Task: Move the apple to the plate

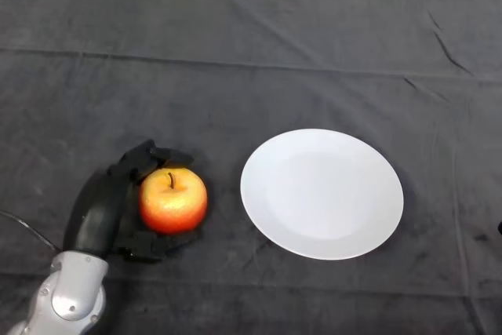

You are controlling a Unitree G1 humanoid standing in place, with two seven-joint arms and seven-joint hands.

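A red and yellow apple [173, 199] with a short stem stands upright on the dark cloth at the lower left. My black left hand [106, 209] wraps it from the left: fingers curl round its far side and the thumb round its near side. A round white plate [322, 193] lies flat to the right of the apple, a small gap of cloth between them. Nothing rests on the plate.
The dark cloth [251, 60] covers the whole table, with creases running across the back and at the right. A pale wall strip runs along the table's far edge. My silver-grey forearm [70, 296] enters from the lower left corner.
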